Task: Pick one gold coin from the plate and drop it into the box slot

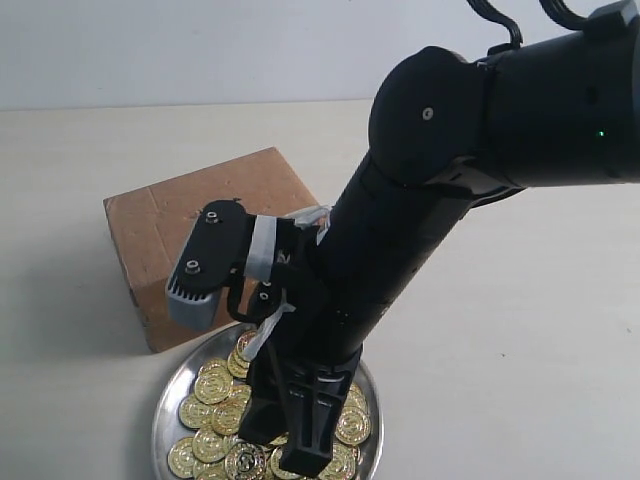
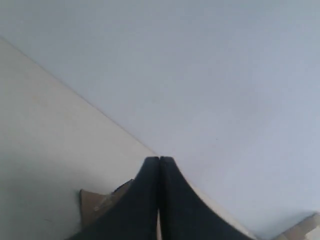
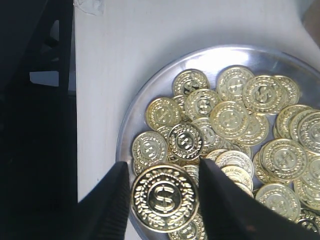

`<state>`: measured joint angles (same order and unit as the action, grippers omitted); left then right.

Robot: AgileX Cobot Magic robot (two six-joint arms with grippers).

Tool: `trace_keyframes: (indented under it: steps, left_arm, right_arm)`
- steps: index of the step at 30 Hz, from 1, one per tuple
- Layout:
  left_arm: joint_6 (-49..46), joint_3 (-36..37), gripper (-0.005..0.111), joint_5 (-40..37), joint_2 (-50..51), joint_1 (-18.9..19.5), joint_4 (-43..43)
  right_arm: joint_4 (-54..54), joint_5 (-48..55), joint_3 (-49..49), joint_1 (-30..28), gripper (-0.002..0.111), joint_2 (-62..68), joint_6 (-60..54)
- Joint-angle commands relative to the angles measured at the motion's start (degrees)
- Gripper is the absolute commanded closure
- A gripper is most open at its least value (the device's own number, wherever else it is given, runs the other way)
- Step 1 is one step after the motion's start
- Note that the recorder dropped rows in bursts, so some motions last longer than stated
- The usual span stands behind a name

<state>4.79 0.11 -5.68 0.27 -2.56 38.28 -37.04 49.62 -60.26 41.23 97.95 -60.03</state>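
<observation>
A silver plate [image 1: 163, 410] holding several gold coins [image 1: 212, 385] sits at the front of the table, close against the brown cardboard box [image 1: 190, 225]. I cannot make out the slot on the box top. My right gripper [image 3: 164, 167] hangs over the coins in the plate and is shut on one gold coin [image 3: 165, 197], pinched by its edges and lifted above the pile. In the exterior view the right gripper [image 1: 290, 455] points down into the plate. My left gripper [image 2: 159, 160] is shut with nothing in it, aimed at the wall, with a box corner [image 2: 95, 202] beside it.
The black right arm [image 1: 420, 230] stretches across the box and the plate from the upper right. A dark upright structure [image 3: 35, 125] stands beside the plate in the right wrist view. Pale tabletop [image 1: 520, 350] lies to the right, and a grey wall [image 2: 210, 75] stands behind.
</observation>
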Motion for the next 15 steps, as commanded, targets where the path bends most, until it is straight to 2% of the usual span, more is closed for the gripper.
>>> trace_keyframes:
  steps: [1,5,10,12,15]
  left_arm:
    - [4.1,-0.1,0.107,-3.9,-0.3,-0.2,8.8]
    - [-4.0,-1.5,0.107,-16.3,1.0,-0.2,17.7]
    - [-22.8,-5.1,0.106,-23.0,7.3,-0.2,36.1]
    - [-29.5,-7.1,0.106,-26.7,10.7,-0.2,39.7]
    - [-33.3,-9.7,0.106,-30.7,17.0,-0.2,41.1]
  right_arm:
    - [-0.5,0.1,-0.2,0.1,0.079,-0.6,-1.5]
    - [-0.5,0.2,-0.2,0.1,0.079,-0.6,-1.5]
    - [-0.5,0.2,-0.2,0.1,0.079,-0.6,-1.5]
    - [-0.5,0.2,-0.2,0.1,0.079,-0.6,-1.5]
    - [-0.5,0.2,-0.2,0.1,0.079,-0.6,-1.5]
